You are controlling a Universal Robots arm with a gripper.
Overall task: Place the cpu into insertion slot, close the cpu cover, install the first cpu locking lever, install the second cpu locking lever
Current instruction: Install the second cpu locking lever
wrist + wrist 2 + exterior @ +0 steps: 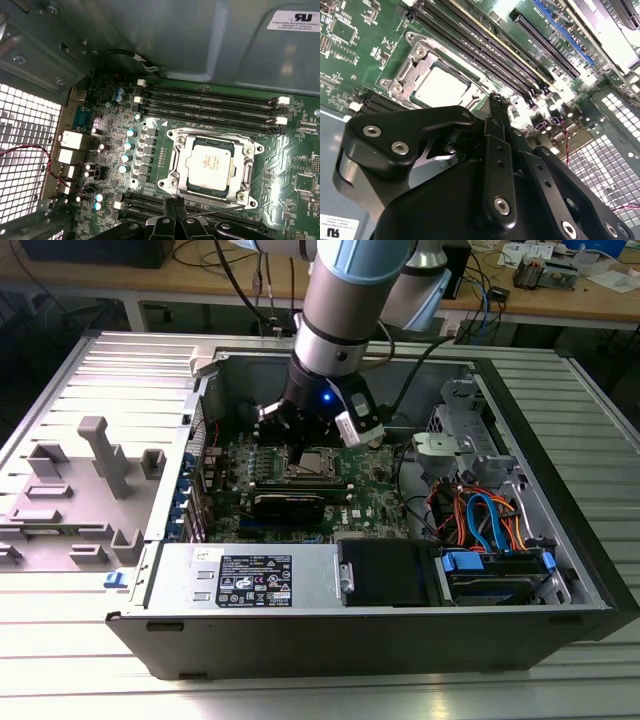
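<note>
Cpu (pixel 210 166) seated in insertion slot (pixel 176 172), cpu cover (pixel 248 173) closed, end effector (pixel 174 206) just beside

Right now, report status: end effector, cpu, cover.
End effector shut, empty, at the socket's edge beside a thin lever. Cpu seated in slot. Cover closed over it. Memory slots flank the socket.

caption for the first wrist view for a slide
Gripper poised at the edge of the insertion slot, with the cpu seated under the closed cpu cover.
</note>
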